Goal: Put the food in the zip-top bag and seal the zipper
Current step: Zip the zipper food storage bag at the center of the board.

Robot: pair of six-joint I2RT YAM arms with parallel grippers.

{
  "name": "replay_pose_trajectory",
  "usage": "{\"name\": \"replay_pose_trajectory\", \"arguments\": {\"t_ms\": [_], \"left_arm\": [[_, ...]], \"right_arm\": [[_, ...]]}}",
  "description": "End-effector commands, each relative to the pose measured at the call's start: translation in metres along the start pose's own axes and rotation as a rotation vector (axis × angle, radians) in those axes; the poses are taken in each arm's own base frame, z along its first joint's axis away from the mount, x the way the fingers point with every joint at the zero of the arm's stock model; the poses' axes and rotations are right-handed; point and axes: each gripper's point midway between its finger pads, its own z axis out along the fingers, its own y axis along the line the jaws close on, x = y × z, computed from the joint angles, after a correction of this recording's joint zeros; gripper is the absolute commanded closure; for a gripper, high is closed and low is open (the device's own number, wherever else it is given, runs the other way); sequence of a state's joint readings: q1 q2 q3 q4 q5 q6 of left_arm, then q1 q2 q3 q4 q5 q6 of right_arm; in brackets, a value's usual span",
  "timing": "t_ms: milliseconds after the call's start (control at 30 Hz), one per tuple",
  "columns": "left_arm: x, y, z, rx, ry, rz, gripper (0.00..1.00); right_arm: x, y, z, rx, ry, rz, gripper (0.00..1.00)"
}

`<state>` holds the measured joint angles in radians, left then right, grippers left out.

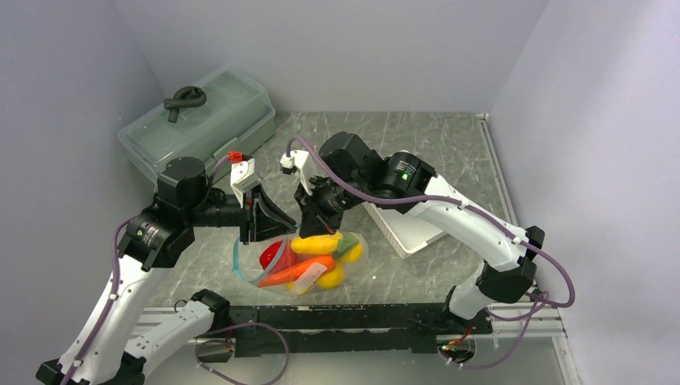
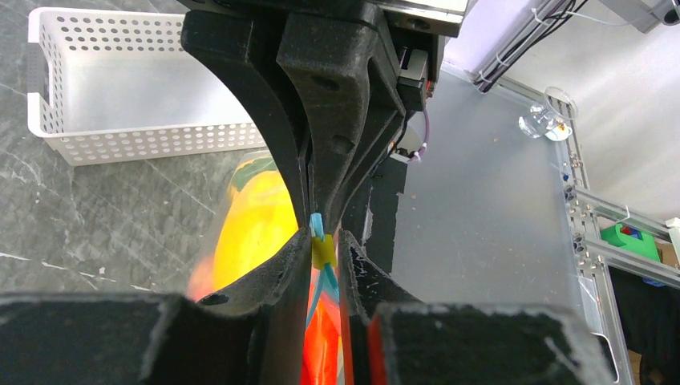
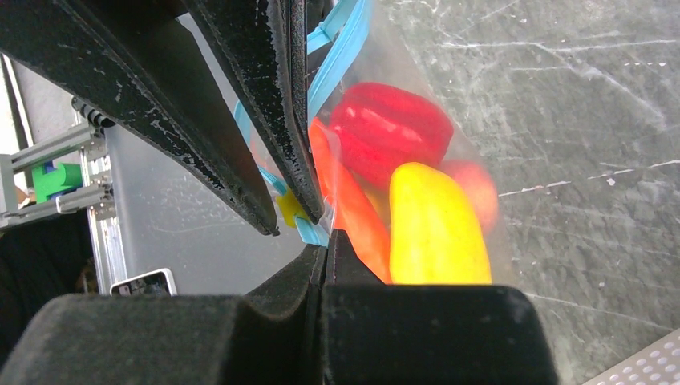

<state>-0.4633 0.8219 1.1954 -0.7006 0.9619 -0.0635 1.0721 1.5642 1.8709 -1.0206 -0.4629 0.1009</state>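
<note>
"Between the two claws, what was there?"

"From overhead, the zip-top bag (image 1: 358, 247) lay on the table (image 1: 417, 152) just under both tips, with the food (image 1: 309, 261) inside it. The left claw (image 1: 252, 234) reached down at the bag's mouth end. The right claw (image 1: 319, 224) came down beside it, over a yellow fruit (image 1: 317, 243). That view was too distant to show either grip."

"Did the wrist cameras settle it?"

"Yes. The left wrist view showed the left claw (image 2: 325, 255) pinching the zipper (image 2: 329, 282), a teal strip, at a small yellow tab (image 2: 323, 253) caught between its fingers. Directly opposite, tip to tip, the right claw (image 2: 316, 210) had its fingers pressed together on the same strip. Beyond the right claw stood a white basket (image 2: 120, 144), of which the right wrist view showed only an edge."

"And the right wrist view?"

"It showed the right claw (image 3: 325, 255) squeezed tight with the zipper (image 3: 341, 48) running into it. The left claw (image 3: 292, 224) faced it, with the yellow tab (image 3: 289, 208) between its fingers. Just beside both tips, through the clear plastic, sat a red pepper (image 3: 393, 128), a carrot (image 3: 353, 212) and the yellow fruit (image 3: 437, 228). The left wrist view gave only an orange and yellow blur. Only the overhead view held the lidded box (image 1: 200, 120), well behind the left claw."
</note>
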Motion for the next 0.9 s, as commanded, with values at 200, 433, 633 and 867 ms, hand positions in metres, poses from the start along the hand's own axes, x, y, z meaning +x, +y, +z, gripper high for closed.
{"name": "replay_pose_trajectory", "arguments": {"t_ms": [200, 433, 633, 867], "left_arm": [[-0.0112, -0.0033, -0.003, 0.001, -0.023, 0.056, 0.77], [-0.0104, 0.001, -0.0008, -0.007, -0.025, 0.047, 0.66], [-0.0113, 0.0015, -0.0013, -0.014, -0.029, 0.056, 0.65], [-0.0096, 0.0027, -0.0001, -0.009, -0.022, 0.051, 0.75]], "right_arm": [[-0.0269, 0.0111, -0.0163, 0.0, -0.099, -0.02, 1.0], [-0.0283, 0.0099, -0.0157, 0.008, -0.101, -0.009, 1.0], [-0.0285, 0.0098, -0.0148, 0.007, -0.099, -0.005, 1.0], [-0.0302, 0.01, -0.0145, 0.004, -0.103, -0.006, 1.0]]}}
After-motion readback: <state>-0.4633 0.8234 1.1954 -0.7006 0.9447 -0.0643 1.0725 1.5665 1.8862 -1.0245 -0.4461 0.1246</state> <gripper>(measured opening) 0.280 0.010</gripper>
